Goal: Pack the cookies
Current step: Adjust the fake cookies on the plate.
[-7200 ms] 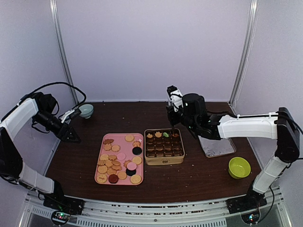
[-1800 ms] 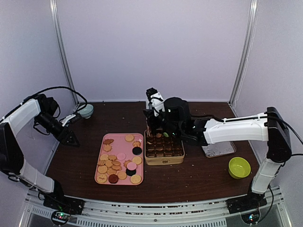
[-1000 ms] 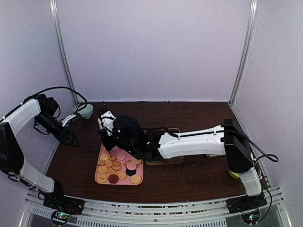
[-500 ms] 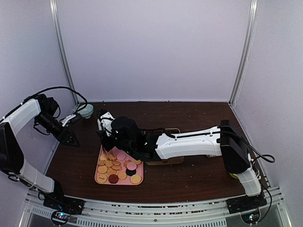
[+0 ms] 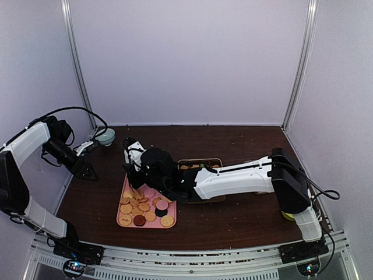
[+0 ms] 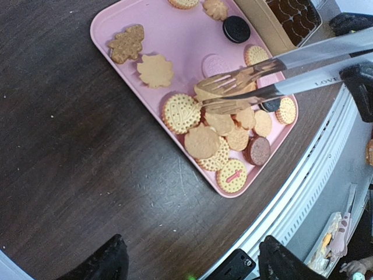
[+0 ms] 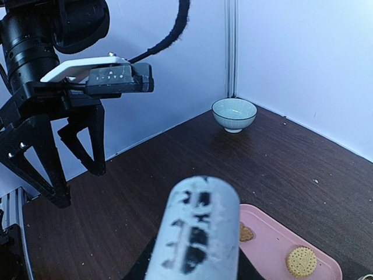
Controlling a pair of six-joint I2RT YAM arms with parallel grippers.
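Left fingers (image 6: 109,263), spread wide and empty, hang over the worktop (image 5: 245,143), near a pale bowl (image 5: 105,136). The cookies (image 6: 201,142) lie on a pink tray (image 6: 175,29). Metal tongs (image 6: 280,73), gripped by the right fingers (image 6: 361,87), dip among them. The right arm (image 5: 233,178) hides much of the compartment box (image 5: 204,162). The worktop is dark brown and the walls (image 5: 186,58) pale lilac.

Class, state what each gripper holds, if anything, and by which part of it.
Right gripper: silver metal tongs, gripped at the handle end, tips over the pink tray of cookies. Left gripper: open, holding nothing.
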